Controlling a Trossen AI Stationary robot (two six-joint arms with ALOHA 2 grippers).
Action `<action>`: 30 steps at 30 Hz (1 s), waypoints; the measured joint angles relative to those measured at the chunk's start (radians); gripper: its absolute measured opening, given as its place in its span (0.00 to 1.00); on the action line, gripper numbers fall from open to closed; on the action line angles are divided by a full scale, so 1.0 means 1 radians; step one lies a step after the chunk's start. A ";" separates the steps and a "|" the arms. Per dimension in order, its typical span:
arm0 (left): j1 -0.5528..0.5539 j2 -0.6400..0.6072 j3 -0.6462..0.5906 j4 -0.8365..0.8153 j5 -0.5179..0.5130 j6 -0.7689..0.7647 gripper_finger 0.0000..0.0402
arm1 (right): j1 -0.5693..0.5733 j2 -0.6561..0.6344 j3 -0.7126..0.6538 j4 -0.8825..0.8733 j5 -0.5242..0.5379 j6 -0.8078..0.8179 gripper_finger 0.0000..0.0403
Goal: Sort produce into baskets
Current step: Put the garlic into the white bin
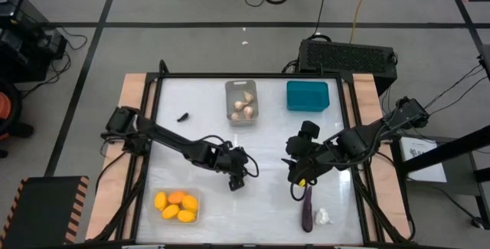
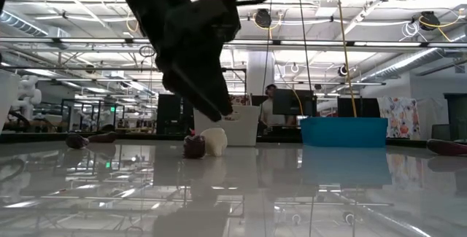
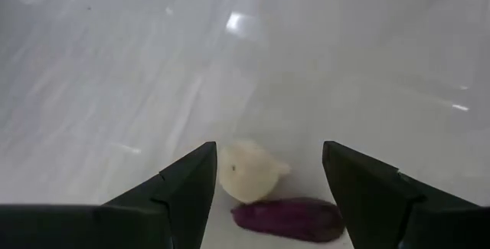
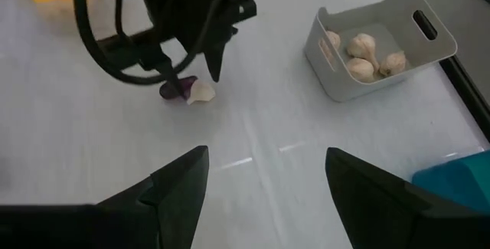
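Garlic bulb, small eggplant half-hidden between left fingers.

On the desk, two baskets stand at the far edge: the one holding garlic bulbs is left of the other bin. A third basket with the rounded fruits sits at the near left. A long eggplant lies near right, a garlic bulb just right of it. Another garlic bulb and a small eggplant lie touching near the middle. A tiny piece lies far left.
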 joint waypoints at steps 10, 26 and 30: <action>0.000 0.063 0.000 0.013 0.004 -0.001 0.61 | 0.000 0.000 0.000 -0.001 -0.003 0.000 0.64; 0.026 0.063 0.000 0.012 0.004 -0.005 0.55 | -0.014 0.000 0.000 -0.001 -0.004 -0.025 0.64; 0.029 0.063 0.000 0.011 0.005 -0.006 0.45 | -0.014 0.000 0.000 -0.001 -0.004 -0.023 0.64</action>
